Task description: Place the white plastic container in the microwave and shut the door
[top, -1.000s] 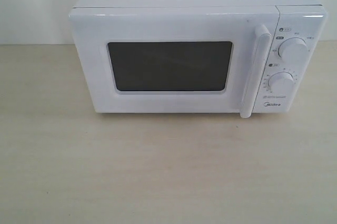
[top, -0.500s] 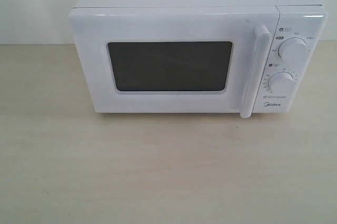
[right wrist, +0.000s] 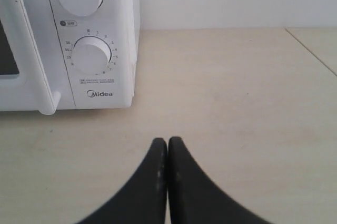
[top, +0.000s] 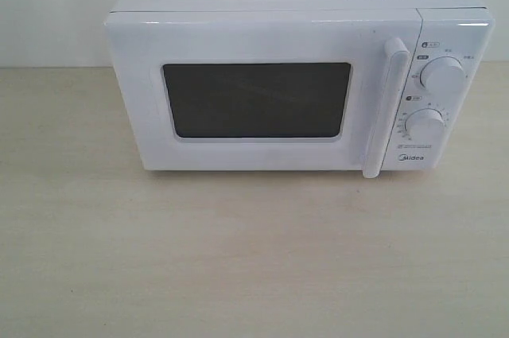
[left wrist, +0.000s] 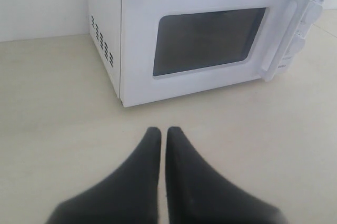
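The white microwave [top: 270, 36] stands at the back of the beige table, its door [top: 254, 155] shut, dark window [top: 256, 100] facing me and bar handle [top: 384, 107] at the right. The microwave [left wrist: 142, 50] also fills the left wrist view, its door [left wrist: 137, 34] shut, and its knob panel [right wrist: 92, 55] shows in the right wrist view. My left gripper [left wrist: 164, 130] is shut and empty over the table in front of it. My right gripper [right wrist: 167, 140] is shut and empty, in front of the knob side. The white plastic container is out of view. Neither gripper appears in the exterior view.
Two round knobs [top: 442, 75] sit on the microwave's right panel above the Midea logo [top: 411, 159]. Vent slots [left wrist: 102, 42] mark its left side. The beige tabletop [top: 238, 258] stretches in front, with a seam [right wrist: 310, 50] at the far right. A white wall stands behind.
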Controlling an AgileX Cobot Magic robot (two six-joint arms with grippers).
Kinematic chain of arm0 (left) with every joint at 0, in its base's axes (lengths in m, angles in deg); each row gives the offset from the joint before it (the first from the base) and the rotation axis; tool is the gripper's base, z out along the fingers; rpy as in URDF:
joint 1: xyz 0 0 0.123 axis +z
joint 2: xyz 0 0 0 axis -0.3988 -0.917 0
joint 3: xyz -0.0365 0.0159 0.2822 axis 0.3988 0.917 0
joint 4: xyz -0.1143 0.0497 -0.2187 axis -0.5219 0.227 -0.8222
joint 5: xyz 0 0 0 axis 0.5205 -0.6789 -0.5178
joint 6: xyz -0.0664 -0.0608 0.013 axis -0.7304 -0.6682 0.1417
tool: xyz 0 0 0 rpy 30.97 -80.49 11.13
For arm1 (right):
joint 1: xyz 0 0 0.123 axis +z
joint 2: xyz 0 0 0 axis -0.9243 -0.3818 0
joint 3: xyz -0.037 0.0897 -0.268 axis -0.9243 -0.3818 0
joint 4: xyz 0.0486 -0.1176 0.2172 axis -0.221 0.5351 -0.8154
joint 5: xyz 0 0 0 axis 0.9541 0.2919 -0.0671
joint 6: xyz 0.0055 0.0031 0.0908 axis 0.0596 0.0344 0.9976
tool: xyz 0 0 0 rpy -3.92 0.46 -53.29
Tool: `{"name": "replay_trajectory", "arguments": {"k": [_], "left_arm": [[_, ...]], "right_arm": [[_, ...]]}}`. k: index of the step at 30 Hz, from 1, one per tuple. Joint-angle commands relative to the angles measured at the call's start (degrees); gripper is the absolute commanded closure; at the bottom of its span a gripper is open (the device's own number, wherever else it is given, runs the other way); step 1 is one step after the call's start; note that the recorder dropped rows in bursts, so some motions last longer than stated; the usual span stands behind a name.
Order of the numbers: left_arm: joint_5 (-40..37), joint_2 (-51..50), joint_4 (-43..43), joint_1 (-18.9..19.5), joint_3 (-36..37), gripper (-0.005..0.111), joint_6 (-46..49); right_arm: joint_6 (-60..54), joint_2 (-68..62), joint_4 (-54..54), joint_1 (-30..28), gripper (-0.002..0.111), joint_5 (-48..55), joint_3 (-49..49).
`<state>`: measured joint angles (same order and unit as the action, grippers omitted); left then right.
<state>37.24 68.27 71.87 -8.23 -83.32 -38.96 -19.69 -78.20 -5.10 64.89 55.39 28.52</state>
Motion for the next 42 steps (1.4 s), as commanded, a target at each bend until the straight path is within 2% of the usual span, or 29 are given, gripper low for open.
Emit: {"name": "replay_trajectory", "arguments": {"k": [1, 23, 26, 28, 31, 36, 39, 42], "left_arm": [[0.2, 0.4, 0.3, -0.2, 0.2, 0.102, -0.1], [0.2, 0.4, 0.3, -0.2, 0.2, 0.102, -0.1], [1.0, 0.4, 1.3, 1.3, 0.2, 0.102, 0.9], [6.5, 0.4, 3.7, 3.8, 1.0, 0.102, 1.3], [19.4, 0.4, 3.7, 9.5, 3.3, 0.102, 2.6], [31.5, 0.4, 3.7, 16.8, 9.9, 0.102, 2.9], [36.8, 0.4, 3.7, 18.6, 15.0, 0.102, 2.9], [42.3, 0.4, 3.9, 18.6, 20.1, 0.102, 2.9]], "right_arm": [[-0.5, 0.3, 0.5, -0.2, 0.109, 0.0, -0.3], [-0.3, 0.3, 0.5, -0.2, 0.109, 0.0, -0.3], [-0.4, 0.3, 0.5, -0.2, 0.109, 0.0, -0.3], [-0.4, 0.3, 0.5, -0.2, 0.109, 0.0, -0.3], [-0.4, 0.3, 0.5, -0.2, 0.109, 0.0, -0.3], [-0.3, 0.3, 0.5, -0.2, 0.109, 0.0, -0.3], [-0.5, 0.3, 0.5, -0.2, 0.109, 0.0, -0.3], [-0.5, 0.3, 0.5, -0.2, 0.109, 0.0, -0.3]]}}
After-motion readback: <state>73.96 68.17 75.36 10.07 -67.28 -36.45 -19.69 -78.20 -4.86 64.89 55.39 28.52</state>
